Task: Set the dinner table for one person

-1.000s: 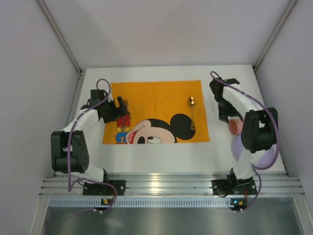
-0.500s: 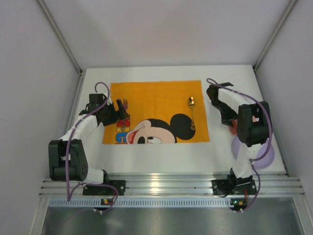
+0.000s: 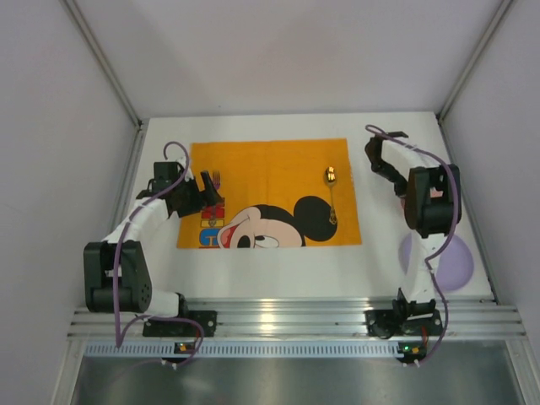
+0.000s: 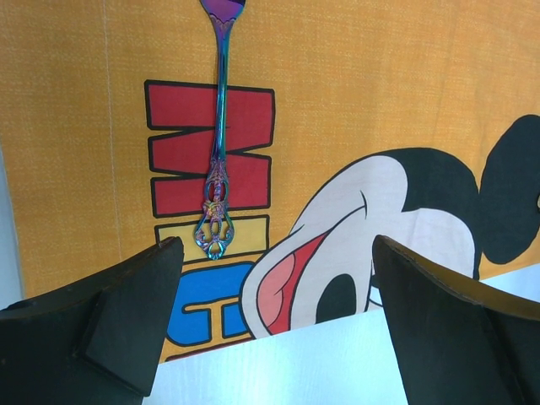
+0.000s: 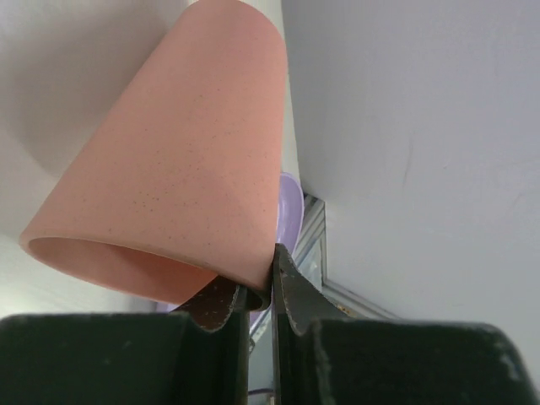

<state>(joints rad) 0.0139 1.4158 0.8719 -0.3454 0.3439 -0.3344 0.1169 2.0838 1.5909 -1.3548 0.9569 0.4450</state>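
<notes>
Dinner table (image 3: 270, 278) lies white and flat beneath both claws, its orange Mickey Mouse placemat (image 3: 270, 164) under the left claw (image 4: 276, 245). Lilac plate (image 3: 451, 261) sits below and behind the right claw (image 5: 270, 283). That right claw is pinched almost closed on the rim wall of the pink cup (image 5: 186, 160), which is tilted and apparently clear of the table. The cup looks light, stiff and matte, and held by the rim alone it could swing. The left claw gapes wide and empty, with the iridescent fork (image 4: 219, 126) just ahead of it. Gold spoon (image 3: 332, 190) lies between the claws.
</notes>
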